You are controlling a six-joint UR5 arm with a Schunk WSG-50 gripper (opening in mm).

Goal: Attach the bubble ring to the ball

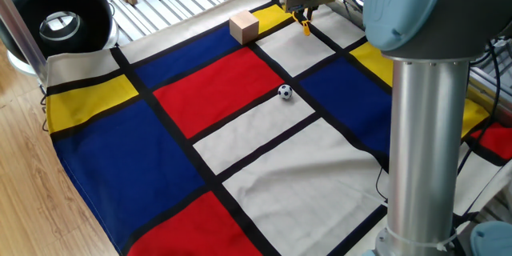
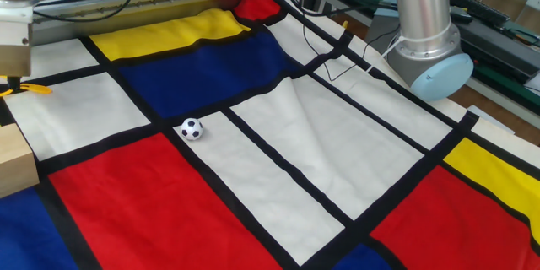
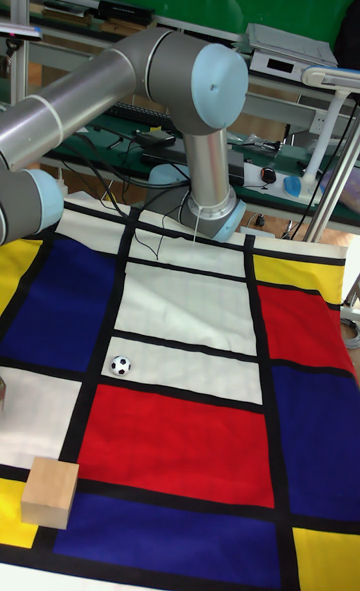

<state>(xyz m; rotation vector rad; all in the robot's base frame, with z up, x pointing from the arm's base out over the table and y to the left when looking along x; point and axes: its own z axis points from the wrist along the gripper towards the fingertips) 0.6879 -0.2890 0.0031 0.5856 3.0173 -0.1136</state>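
The bubble ring [image 1: 305, 25] lies on a white panel at the far corner of the cloth, its orange-yellow handle showing; in the other fixed view the bubble ring [image 2: 25, 89] rests flat at the left edge. My gripper [image 1: 302, 10] hovers just above it, only slightly open and holding nothing; only part of the gripper [image 2: 10, 74] shows in the other fixed view. The ball [image 1: 285, 91], white with black patches, sits on a white panel mid-cloth, well apart from the ring. The ball [image 2: 191, 128] [image 3: 121, 365] shows in all views.
A tan wooden cube [image 1: 244, 26] stands just left of the ring; the cube [image 2: 13, 160] [image 3: 50, 492] appears in the other views too. The arm's grey column [image 1: 424, 128] rises at the right. A black round device [image 1: 56, 16] sits at the far left.
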